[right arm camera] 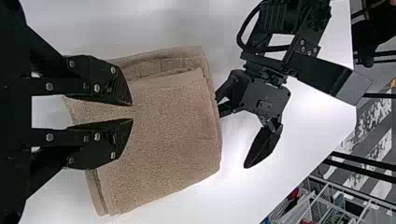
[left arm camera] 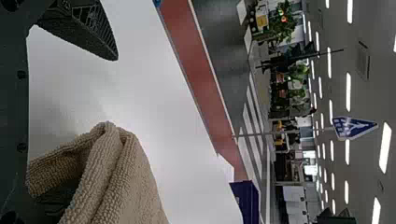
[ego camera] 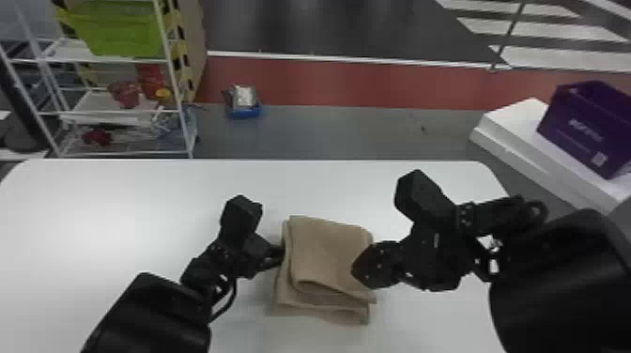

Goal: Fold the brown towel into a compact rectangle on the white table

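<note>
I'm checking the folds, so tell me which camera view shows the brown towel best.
The right wrist view: it shows the towel close up, broad top and layered edges, though the right gripper covers part. The head view shows it smaller, also partly covered; the left wrist view shows some folded towel up close.

Ceiling lights (left arm camera: 348,93) and crosswalk stripes (ego camera: 540,29) mark a large hall.
</note>
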